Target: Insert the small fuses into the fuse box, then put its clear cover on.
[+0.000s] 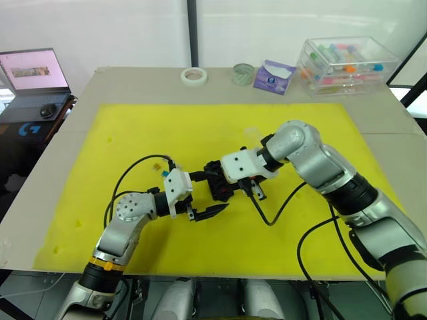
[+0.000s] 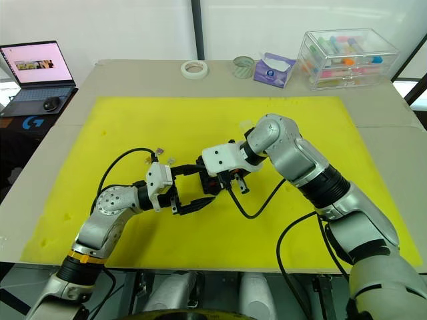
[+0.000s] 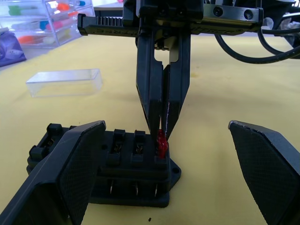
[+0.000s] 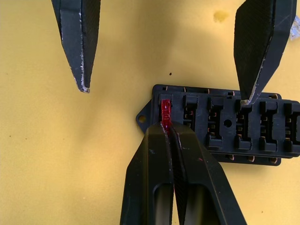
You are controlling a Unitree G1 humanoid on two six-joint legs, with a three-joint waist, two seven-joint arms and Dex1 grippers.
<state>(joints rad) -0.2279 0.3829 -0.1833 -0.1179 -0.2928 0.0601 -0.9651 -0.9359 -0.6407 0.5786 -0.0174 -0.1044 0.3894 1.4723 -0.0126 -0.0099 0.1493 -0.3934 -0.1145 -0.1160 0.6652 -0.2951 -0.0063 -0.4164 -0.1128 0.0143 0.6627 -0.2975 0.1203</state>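
- The left tool (image 3: 161, 187) stands wide open, one finger (image 3: 61, 178) over the fuse box (image 4: 225, 124), the other clear of it on the yellow mat (image 1: 220, 127).
- The fuse box lies mid-worktop (image 1: 133, 80), long axis running between the two tools.
- The right tool (image 4: 169, 129) pinches a red fuse (image 4: 165, 111) upright in the end slot.
- The left wrist view shows the clear cover (image 3: 64, 82) lying flat beyond.
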